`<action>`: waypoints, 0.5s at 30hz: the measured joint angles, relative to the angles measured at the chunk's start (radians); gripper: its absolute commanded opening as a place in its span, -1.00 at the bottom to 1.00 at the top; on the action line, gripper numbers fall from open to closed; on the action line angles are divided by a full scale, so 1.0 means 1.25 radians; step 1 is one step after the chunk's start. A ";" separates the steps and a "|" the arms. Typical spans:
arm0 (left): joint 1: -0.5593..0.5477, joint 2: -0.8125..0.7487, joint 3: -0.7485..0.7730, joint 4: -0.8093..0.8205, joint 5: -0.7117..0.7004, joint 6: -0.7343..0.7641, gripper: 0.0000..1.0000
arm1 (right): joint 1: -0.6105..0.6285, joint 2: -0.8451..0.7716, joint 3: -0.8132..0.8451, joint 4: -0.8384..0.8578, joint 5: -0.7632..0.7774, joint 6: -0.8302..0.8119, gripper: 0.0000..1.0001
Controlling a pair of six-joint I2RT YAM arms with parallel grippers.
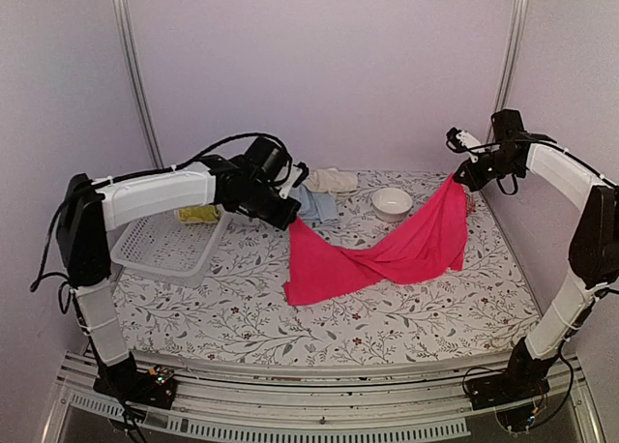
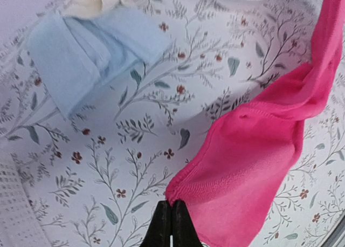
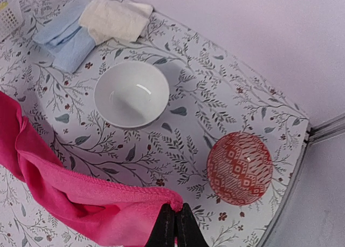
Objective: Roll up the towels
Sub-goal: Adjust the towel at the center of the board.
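Note:
A hot pink towel hangs stretched between my two grippers above the floral table covering, sagging in the middle with its lower edge on the cloth. My left gripper is shut on the towel's left corner, the dark jaws pressed together. High at the right, my right gripper is shut on the other corner. A folded light blue towel and a cream towel lie at the back. A yellow-green towel sits in the basket.
A white mesh basket stands at the left. A white bowl sits behind the pink towel's middle, and a red patterned bowl sits near the table's right edge beside a metal rail.

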 measured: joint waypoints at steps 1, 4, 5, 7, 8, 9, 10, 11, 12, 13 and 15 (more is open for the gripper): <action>0.000 -0.033 0.003 0.006 0.000 0.010 -1.00 | -0.006 0.002 0.027 -0.003 -0.001 0.002 -0.95; -0.005 -0.170 -0.032 0.031 0.020 0.039 -1.00 | -0.040 -0.020 0.083 -0.011 -0.011 0.010 -0.95; -0.015 -0.238 -0.077 0.066 0.046 0.050 -1.00 | -0.048 -0.033 0.079 -0.014 -0.014 0.013 -0.95; -0.044 -0.354 -0.169 0.092 0.106 0.059 -1.00 | -0.066 -0.081 0.035 -0.015 -0.018 0.016 -0.95; -0.070 -0.412 -0.222 0.101 0.146 0.061 -1.00 | -0.071 -0.108 0.004 -0.016 -0.018 0.016 -0.95; -0.099 -0.458 -0.269 0.106 0.189 0.057 -1.00 | -0.076 -0.140 -0.039 -0.020 -0.018 0.016 -0.95; -0.121 -0.485 -0.305 0.112 0.225 0.051 -0.95 | -0.076 -0.164 -0.073 -0.023 -0.017 0.016 -0.95; -0.145 -0.505 -0.344 0.114 0.272 0.037 -0.85 | -0.076 -0.192 -0.114 -0.029 -0.016 0.016 -0.95; -0.166 -0.512 -0.380 0.114 0.317 0.023 -0.73 | -0.076 -0.217 -0.154 -0.036 -0.014 0.015 -0.95; -0.179 -0.508 -0.412 0.114 0.355 0.009 -0.59 | -0.075 -0.238 -0.191 -0.042 -0.011 0.014 -0.95; -0.190 -0.478 -0.453 0.096 0.401 -0.010 -0.42 | -0.076 -0.265 -0.244 -0.055 0.002 0.011 -0.95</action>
